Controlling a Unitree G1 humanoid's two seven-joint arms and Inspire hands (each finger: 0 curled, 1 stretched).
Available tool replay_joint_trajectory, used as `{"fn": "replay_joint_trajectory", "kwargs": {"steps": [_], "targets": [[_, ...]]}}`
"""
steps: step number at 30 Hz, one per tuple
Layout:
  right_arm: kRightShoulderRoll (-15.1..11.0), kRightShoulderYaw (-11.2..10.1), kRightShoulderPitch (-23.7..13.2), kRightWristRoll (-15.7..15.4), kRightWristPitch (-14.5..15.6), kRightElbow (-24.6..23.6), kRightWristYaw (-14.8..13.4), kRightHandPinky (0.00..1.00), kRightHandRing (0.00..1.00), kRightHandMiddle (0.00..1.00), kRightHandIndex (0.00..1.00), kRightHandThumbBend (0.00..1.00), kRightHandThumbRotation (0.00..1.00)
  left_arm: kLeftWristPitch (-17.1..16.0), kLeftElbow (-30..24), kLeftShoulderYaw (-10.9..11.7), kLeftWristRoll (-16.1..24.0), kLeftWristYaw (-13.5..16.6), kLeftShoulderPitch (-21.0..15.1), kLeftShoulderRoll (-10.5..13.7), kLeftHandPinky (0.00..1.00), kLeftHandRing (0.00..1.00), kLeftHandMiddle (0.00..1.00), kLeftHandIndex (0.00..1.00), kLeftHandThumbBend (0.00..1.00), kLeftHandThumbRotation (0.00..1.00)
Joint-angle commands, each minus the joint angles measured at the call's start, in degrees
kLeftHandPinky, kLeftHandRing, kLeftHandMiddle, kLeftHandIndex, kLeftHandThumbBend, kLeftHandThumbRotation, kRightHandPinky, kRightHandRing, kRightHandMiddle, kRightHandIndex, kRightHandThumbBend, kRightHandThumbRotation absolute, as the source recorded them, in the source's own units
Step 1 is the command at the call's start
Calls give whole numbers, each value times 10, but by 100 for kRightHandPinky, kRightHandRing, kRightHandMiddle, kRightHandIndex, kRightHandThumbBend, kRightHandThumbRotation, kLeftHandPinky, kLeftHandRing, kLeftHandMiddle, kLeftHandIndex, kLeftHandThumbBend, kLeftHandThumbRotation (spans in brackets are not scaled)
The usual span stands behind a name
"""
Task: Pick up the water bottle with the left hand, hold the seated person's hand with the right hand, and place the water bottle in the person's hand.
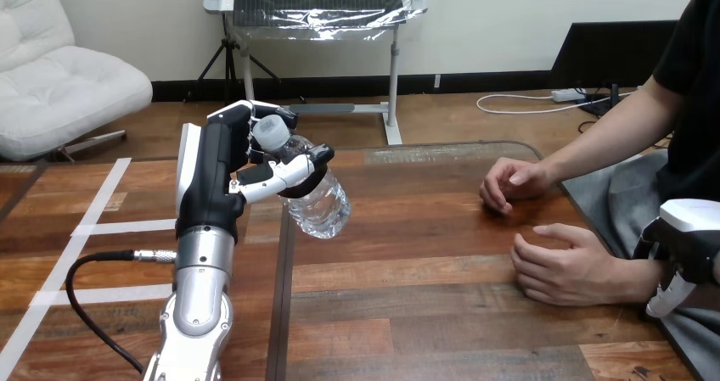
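Observation:
My left hand [214,173] is raised over the table's left part, shut on a clear water bottle [321,204] with a pale cap. The bottle is tilted, cap toward my hand, its base pointing right and down, clear of the table. The person's hands rest loosely curled on the table at the right, one farther back [512,184] and one nearer [567,268]. My right hand [689,243] comes in at the right edge, right beside the wrist of the nearer hand; whether it touches the wrist I cannot tell.
The wooden table [424,313] runs from the left to the right, with a dark seam near the bottle. White tape lines [102,226] mark the table at the left.

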Motion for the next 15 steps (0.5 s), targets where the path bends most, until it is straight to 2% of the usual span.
{"fn": "replay_joint_trajectory", "kwargs": {"steps": [1, 6, 11, 15], "targets": [[45, 26, -6, 3, 0, 23, 14, 44, 56, 66, 68, 72, 0, -8, -33, 9, -4, 6, -26, 2, 40, 42, 45, 49, 66, 0], [51, 34, -13, -2, 12, 30, 24, 46, 57, 67, 70, 73, 0, -7, -33, 9, -2, 8, -26, 3, 39, 42, 45, 49, 66, 0], [49, 47, -14, -11, 0, 34, 24, 48, 59, 68, 71, 73, 0, -11, -30, 9, 0, 8, -27, 6, 39, 42, 45, 49, 66, 0], [50, 58, -16, -18, 6, 39, 26, 47, 59, 69, 72, 72, 0, -9, -33, 9, 0, 8, -26, 6, 39, 42, 45, 49, 66, 0]]}}
